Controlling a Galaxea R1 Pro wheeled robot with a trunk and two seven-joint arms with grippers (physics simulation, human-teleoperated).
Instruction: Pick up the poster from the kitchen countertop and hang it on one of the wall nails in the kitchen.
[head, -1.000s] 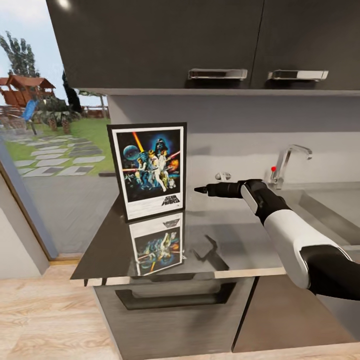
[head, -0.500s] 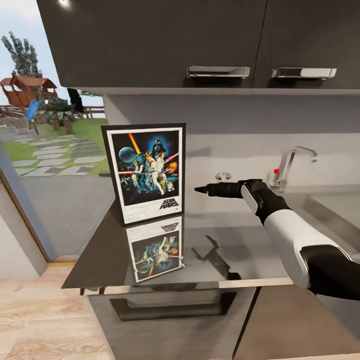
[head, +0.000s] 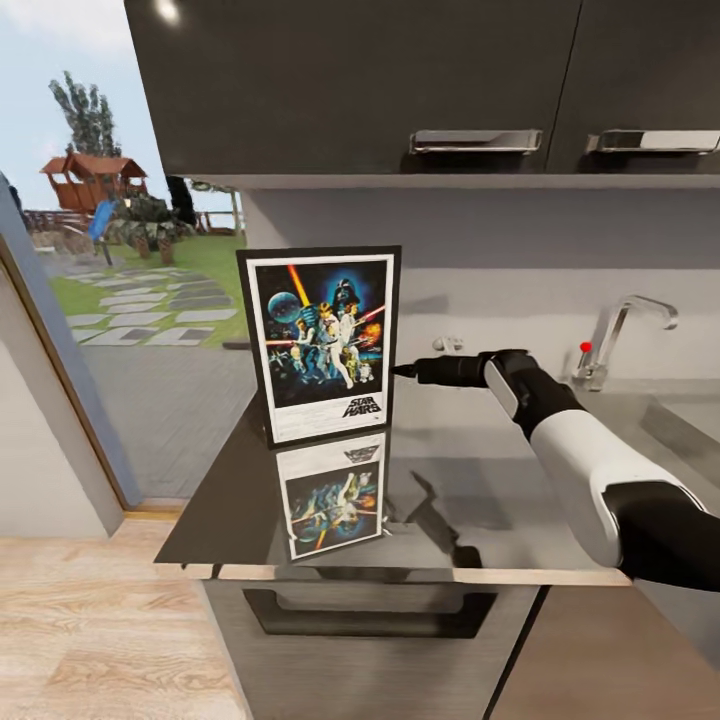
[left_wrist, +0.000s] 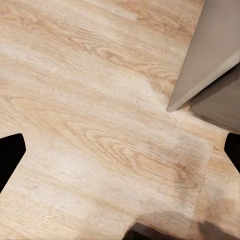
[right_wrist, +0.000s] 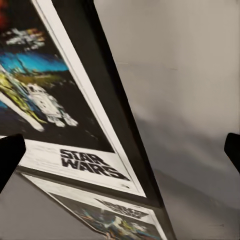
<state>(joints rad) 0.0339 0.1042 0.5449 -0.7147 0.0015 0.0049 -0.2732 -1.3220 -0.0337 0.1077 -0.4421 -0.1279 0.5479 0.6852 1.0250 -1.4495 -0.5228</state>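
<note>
Poster (head: 322, 343): upright on table (head: 500, 470), right edge at your right hand's (head: 400, 371) 9 o'clock. Hand spread wide; straddle the frame edge squarely before closing.

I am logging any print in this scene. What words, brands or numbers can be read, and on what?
"STAR WARS": logo at the bottom of the black-framed, white-bordered film poster standing on the glossy dark grey countertop, also seen from the right wrist.
Its reflection in the slab is too blurred to read.
No other text shows.
</note>
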